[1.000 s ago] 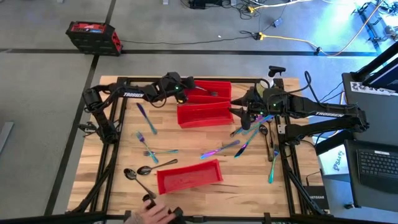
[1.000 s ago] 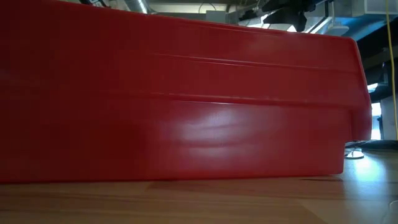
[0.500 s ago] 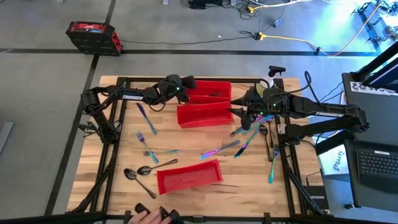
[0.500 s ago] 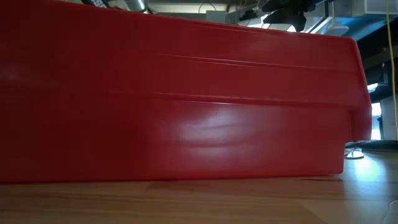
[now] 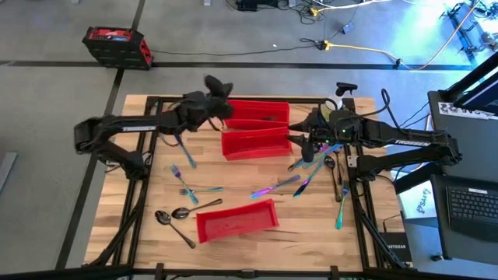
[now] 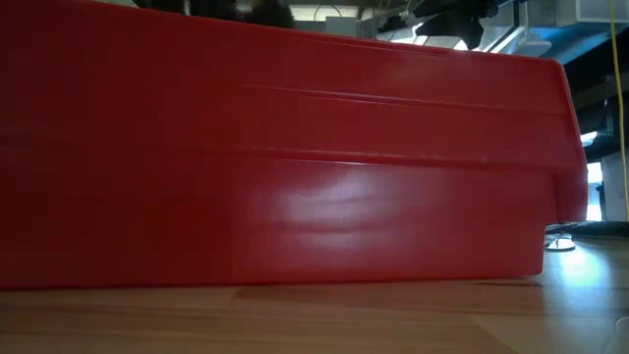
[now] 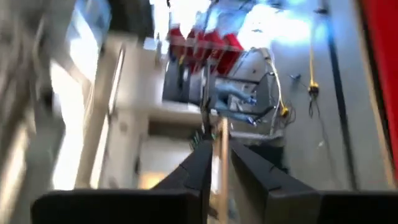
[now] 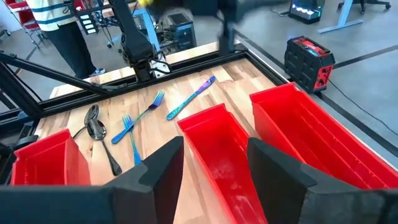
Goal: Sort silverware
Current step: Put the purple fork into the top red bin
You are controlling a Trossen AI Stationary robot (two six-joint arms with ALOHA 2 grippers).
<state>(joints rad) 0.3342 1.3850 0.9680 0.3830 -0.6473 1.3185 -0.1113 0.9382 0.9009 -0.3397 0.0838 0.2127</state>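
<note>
Three red bins (image 5: 236, 222) are laid out for sorting; iridescent silverware (image 5: 274, 187) is scattered between. At twelve o'clock, left gripper (image 5: 221, 87), fingers nearly together, seemingly empty; at two o'clock, right gripper (image 5: 305, 145), fingers apart, is poised over cutlery.

Left arm lifted back from the far red bin; a person's hand gone from the near edge.

The left gripper (image 5: 220, 84), which a second ago hung low at the near-left corner of the far long red plastic bin (image 5: 261, 113), now sits raised and blurred beyond that bin's left end, and its dark fingers (image 7: 200, 167) look drawn closer together. The hand at the wooden table (image 5: 233, 194) edge has withdrawn.
</note>
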